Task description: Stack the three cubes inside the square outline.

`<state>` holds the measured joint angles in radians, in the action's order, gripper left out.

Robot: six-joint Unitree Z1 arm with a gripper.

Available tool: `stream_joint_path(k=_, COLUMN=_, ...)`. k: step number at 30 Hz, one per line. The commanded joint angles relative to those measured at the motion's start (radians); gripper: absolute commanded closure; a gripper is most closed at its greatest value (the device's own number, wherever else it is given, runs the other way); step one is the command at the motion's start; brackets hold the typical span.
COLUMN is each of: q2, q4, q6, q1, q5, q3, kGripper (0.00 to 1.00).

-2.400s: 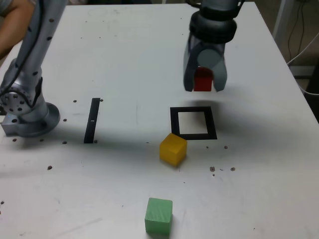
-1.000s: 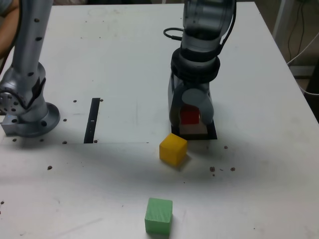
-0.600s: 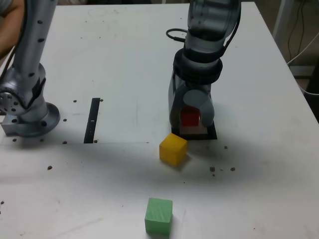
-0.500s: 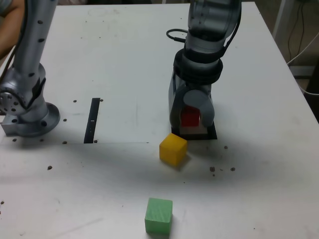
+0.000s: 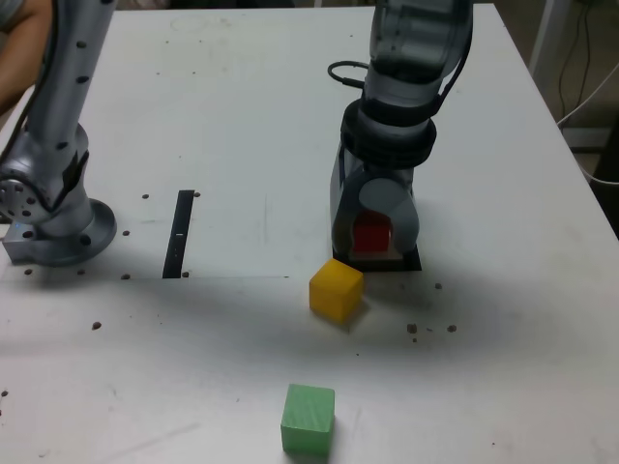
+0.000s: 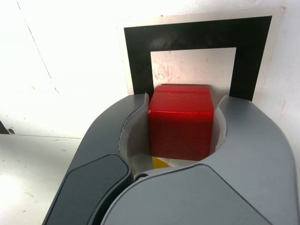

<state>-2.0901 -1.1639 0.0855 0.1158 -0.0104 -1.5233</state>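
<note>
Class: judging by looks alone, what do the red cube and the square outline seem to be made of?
Red cube: probably painted wood or plastic; faces mostly matte with faint streaks, soft sheen on top.
Square outline: likely printed paper or tape; flat black border, scuffed white centre.

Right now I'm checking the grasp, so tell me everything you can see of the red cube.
The red cube is a small solid block with matte faces and crisp edges. It sits upright between the jaws of the gripper, which are shut on its two opposite sides. It is over the white centre of the square outline. Whether its underside touches the table cannot be told.
</note>
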Motion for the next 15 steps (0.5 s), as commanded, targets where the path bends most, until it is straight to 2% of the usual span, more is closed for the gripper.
stream_joint_path(k=1, q2=-0.004, q4=-0.004, q6=-0.004, q1=-0.003, q5=-0.001, q3=-0.005, kGripper=0.68)
stream_joint_path(k=9, q2=-0.004, q4=-0.012, q6=-0.013, q1=-0.005, q5=-0.002, q3=-0.01, kGripper=0.4)
stream_joint_path(k=15, q2=-0.011, q4=-0.007, q6=-0.015, q1=-0.005, q5=-0.001, q3=-0.006, kGripper=0.31)
